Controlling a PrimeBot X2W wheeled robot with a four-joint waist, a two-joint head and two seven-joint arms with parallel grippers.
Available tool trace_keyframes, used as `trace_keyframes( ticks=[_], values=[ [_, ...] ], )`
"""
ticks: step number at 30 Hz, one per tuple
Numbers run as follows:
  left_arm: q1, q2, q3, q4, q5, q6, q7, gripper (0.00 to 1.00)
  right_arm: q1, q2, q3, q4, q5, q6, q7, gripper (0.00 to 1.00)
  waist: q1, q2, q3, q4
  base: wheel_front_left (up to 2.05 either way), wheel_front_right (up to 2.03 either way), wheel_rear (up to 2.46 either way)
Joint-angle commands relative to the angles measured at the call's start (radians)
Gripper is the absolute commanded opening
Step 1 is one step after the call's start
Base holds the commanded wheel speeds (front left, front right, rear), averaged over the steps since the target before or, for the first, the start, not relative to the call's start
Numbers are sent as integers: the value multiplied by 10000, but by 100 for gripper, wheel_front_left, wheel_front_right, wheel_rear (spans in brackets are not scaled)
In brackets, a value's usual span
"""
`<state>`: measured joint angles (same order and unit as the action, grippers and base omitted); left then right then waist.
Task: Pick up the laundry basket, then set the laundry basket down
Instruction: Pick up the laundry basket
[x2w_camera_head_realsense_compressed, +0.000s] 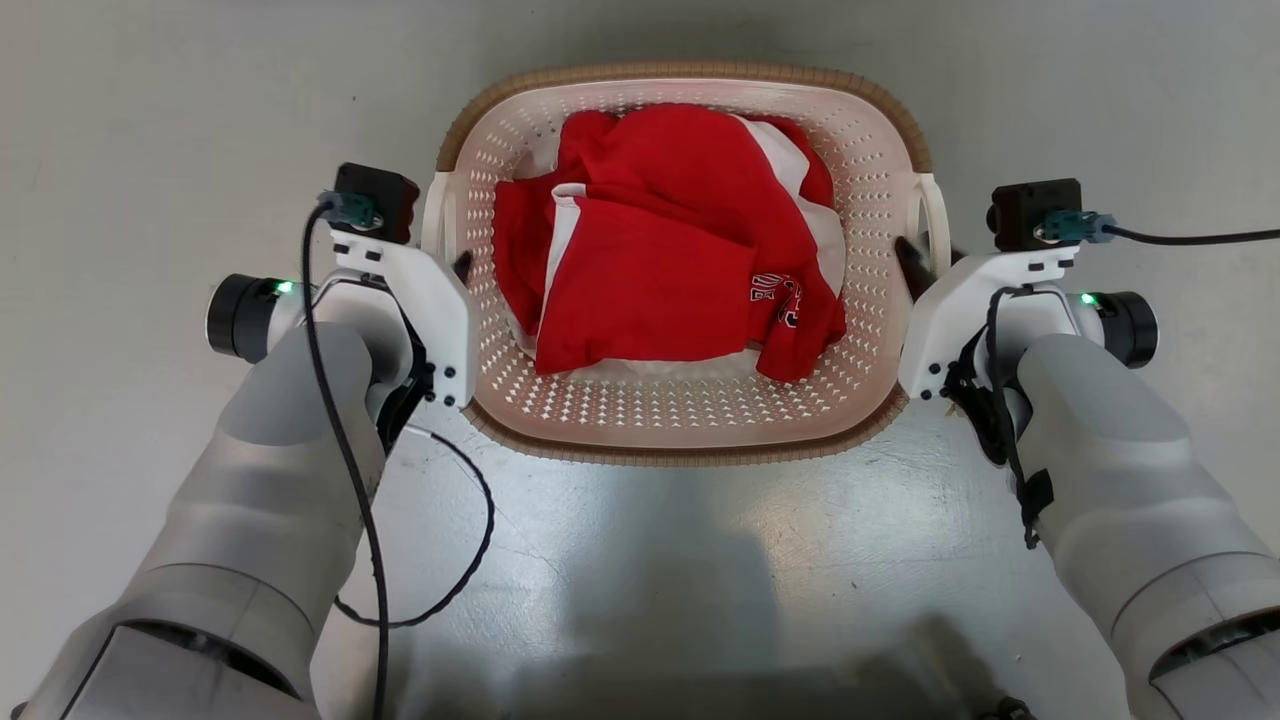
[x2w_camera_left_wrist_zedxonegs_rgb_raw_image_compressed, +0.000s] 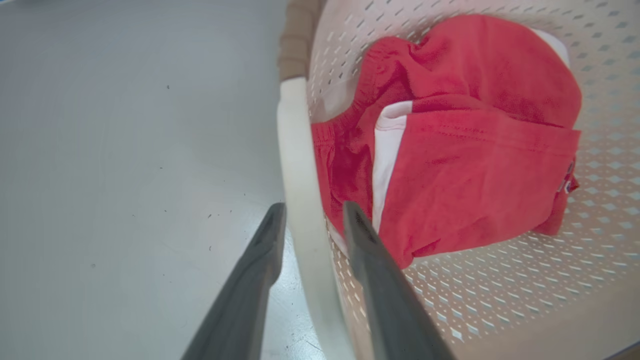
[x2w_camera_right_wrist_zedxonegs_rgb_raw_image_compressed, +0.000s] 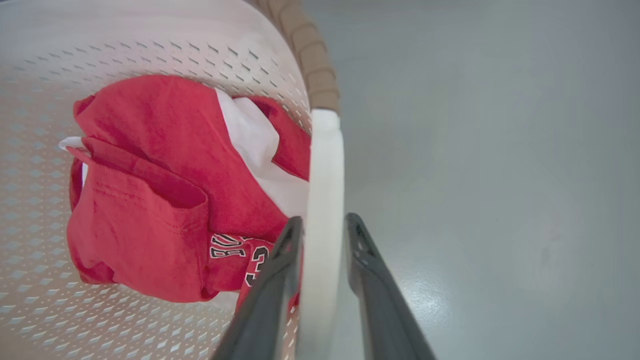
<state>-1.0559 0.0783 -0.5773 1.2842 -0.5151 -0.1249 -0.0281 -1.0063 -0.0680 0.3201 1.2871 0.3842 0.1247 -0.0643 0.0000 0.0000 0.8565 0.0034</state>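
Observation:
The laundry basket (x2w_camera_head_realsense_compressed: 680, 72) is cream-white with perforated walls and a brown rim, and it stands on the grey floor straight ahead. Red and white clothes (x2w_camera_head_realsense_compressed: 660, 250) lie inside it. My left gripper (x2w_camera_head_realsense_compressed: 450, 262) straddles the basket's white left handle (x2w_camera_left_wrist_zedxonegs_rgb_raw_image_compressed: 295, 150). Its fingers (x2w_camera_left_wrist_zedxonegs_rgb_raw_image_compressed: 360, 235) stand either side of the loop with a small gap on the inner side, so it is open. My right gripper (x2w_camera_head_realsense_compressed: 915, 255) straddles the right handle (x2w_camera_right_wrist_zedxonegs_rgb_raw_image_compressed: 325, 165), and both fingers (x2w_camera_right_wrist_zedxonegs_rgb_raw_image_compressed: 357, 240) press against the loop.
Bare grey floor (x2w_camera_head_realsense_compressed: 150, 120) surrounds the basket on all sides. Black cables (x2w_camera_head_realsense_compressed: 440, 600) hang from both wrists, and the left one loops over the floor near the basket's front edge.

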Motion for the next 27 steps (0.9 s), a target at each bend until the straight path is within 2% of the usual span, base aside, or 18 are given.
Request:
trace_keyframes(
  ticks=[1, 8, 13, 27],
  values=[
    [-27, 315, -9, -31, 10, -58, 95, 0, 397, 177, 215, -4, 155, 60, 91, 0, 0, 0, -23, -4, 0, 0, 0],
    [72, 265, -149, -13, -124, -58, 134, 0, 523, 177, 498, 12, 293, 60, 358, 0, 0, 0, -250, 19, 0, 0, 0],
    [432, 275, -282, 9, -311, -58, 447, 0, 755, 177, 903, -126, 645, 60, 796, 0, 0, 0, -835, -28, 0, 0, 0],
    [2145, 374, -527, 48, -1075, -58, 1812, 0, 2033, 177, 2251, -390, 1726, 60, 2226, 0, 0, 0, -4365, -264, 0, 0, 0]
  ],
)
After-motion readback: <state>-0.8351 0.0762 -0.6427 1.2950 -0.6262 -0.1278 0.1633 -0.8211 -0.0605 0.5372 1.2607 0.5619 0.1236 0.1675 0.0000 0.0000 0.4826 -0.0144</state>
